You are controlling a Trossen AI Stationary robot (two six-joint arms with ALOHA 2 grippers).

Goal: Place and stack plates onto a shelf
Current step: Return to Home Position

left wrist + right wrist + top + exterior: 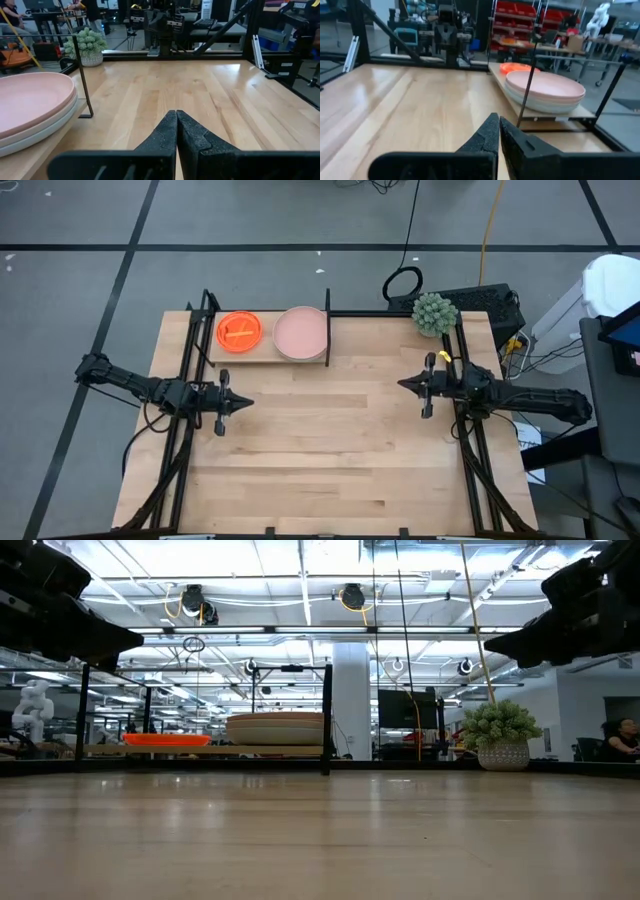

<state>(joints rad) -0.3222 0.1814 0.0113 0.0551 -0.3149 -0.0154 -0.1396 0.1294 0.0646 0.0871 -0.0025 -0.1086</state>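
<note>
A stack of large matte plates [301,333], pale pink on top, sits on the shelf [262,357] at the table's far left; it also shows in the left wrist view [30,107] and the right wrist view [545,90]. Beside it on the shelf lies a stack of small translucent orange plates [239,331]. My left gripper [245,403] hovers shut over the table's left side, clear of the shelf. My right gripper [404,384] hovers shut over the right side. Neither holds anything.
A small potted plant [434,313] stands at the table's far right corner. The shelf's black upright posts [327,325] rise at its ends. Bare wooden tabletop [330,450] stretches between and in front of the two arms. A person sits in the room beyond the table [620,738].
</note>
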